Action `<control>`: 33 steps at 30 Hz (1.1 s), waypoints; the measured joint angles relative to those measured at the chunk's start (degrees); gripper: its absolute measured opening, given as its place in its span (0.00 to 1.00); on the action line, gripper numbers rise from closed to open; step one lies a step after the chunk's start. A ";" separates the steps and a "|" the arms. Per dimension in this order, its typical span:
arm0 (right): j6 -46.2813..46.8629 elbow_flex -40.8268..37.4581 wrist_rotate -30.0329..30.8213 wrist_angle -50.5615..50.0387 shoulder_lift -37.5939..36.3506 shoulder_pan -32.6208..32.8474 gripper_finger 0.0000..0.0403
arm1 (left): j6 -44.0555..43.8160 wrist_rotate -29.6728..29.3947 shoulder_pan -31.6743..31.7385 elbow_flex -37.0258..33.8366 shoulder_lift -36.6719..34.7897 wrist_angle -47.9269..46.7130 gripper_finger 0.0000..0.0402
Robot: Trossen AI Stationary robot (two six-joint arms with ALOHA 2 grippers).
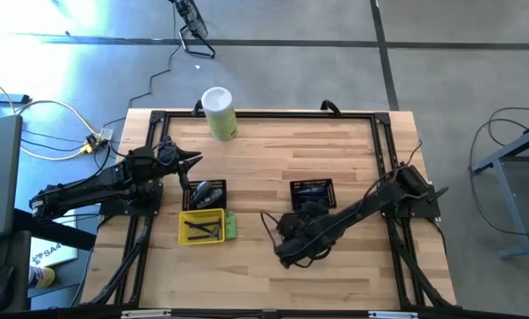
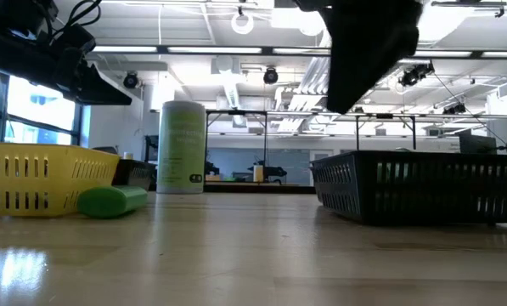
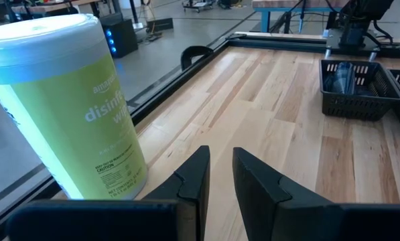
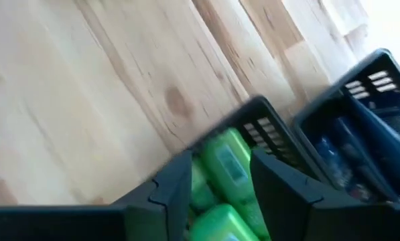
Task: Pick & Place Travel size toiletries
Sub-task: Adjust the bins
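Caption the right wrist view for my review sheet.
Right gripper straddling a green bottle in a black basket.

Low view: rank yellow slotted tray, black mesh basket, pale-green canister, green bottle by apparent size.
1. Black mesh basket, largest, though nearest the camera.
2. Yellow slotted tray, cut off at the edge, so unsure.
3. Pale-green canister with white lid, farther back.
4. Small bright green bottle.

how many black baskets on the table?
3 baskets: one beside the yellow tray at, one holding blue items at, one with green bottles beneath the right tool at. That arm may hide more.
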 joint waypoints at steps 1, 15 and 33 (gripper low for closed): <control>0.61 0.24 0.09 0.92 0.00 -0.20 0.35 | 0.00 0.00 0.00 0.00 0.00 0.00 0.16; -6.16 0.35 4.95 21.60 0.00 -5.64 0.19 | -0.01 0.04 0.00 0.00 0.00 0.00 0.16; -10.75 0.35 4.82 39.07 0.00 -12.04 0.11 | 0.52 0.09 0.01 0.01 0.00 0.34 0.16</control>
